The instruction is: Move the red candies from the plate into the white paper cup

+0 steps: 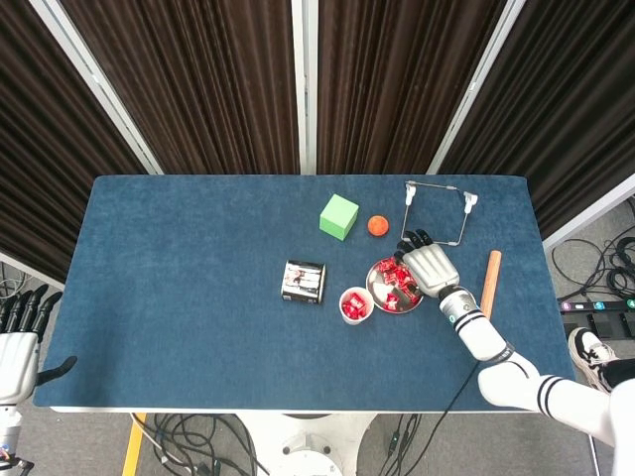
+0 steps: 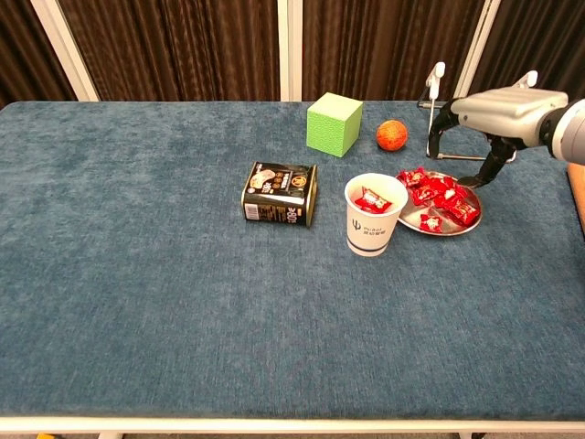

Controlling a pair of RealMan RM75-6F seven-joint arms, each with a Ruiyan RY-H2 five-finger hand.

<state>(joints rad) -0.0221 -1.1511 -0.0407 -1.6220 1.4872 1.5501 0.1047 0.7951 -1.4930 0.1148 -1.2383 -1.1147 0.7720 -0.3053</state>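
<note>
The blue cloth-covered table (image 1: 198, 297) is taking up most of the chest view. The right hand (image 2: 475, 114), grey and black on a white and black arm, is hovering at the 3 o'clock side of the round silver metal plate (image 2: 413, 222), fingers spread and curled downward, pinching nothing. In the head view this right hand (image 1: 429, 268) is sitting just past the plate's (image 1: 379, 297) 3 o'clock rim. The left hand (image 1: 18, 342) is showing only in the head view, off the table's 8 o'clock corner, fingers pointing up and close together, holding nothing.

The thin wire rectangular frame (image 1: 435, 213) with white ends is lying at 1 o'clock from the plate. The long orange wooden stick (image 1: 487, 296) is lying near the table's 3 o'clock edge, beyond the right hand. The green foam cube (image 2: 334, 124) is standing at 11 o'clock from the plate. The dark printed tin can (image 2: 280, 194) is lying on its side at 9 o'clock from the white paper cup (image 2: 375, 215). The cup is standing upright, just beside the plate at its 9 o'clock side, with red candy inside. The small orange ball (image 2: 391, 134) is resting at 12 o'clock from the cup, between the cube and the frame. The red wrapped candies (image 2: 443, 198) are lying heaped on the plate.
</note>
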